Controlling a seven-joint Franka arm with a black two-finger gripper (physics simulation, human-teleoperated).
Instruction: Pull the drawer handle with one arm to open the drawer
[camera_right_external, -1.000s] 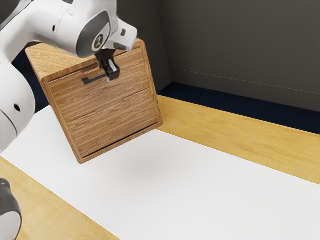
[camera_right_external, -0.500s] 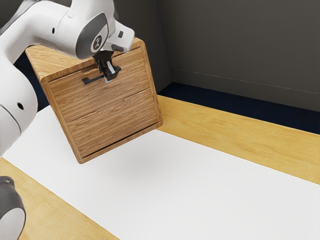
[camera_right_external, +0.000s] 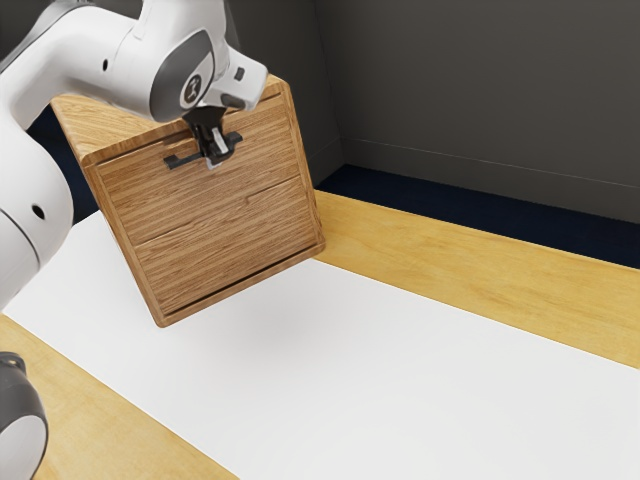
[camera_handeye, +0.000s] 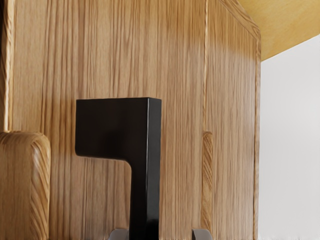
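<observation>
One black gripper (camera_right_external: 212, 147) sits right at the dark handle (camera_right_external: 180, 159) of the top drawer (camera_right_external: 245, 165), which lies flush in the wooden cabinet (camera_right_external: 230, 250) on the white table (camera_right_external: 400, 380), though whether the claw grips the bar or hangs loose I cannot tell.

White arm (camera_right_external: 60, 60) segments, grey joint caps, small black jaws
</observation>
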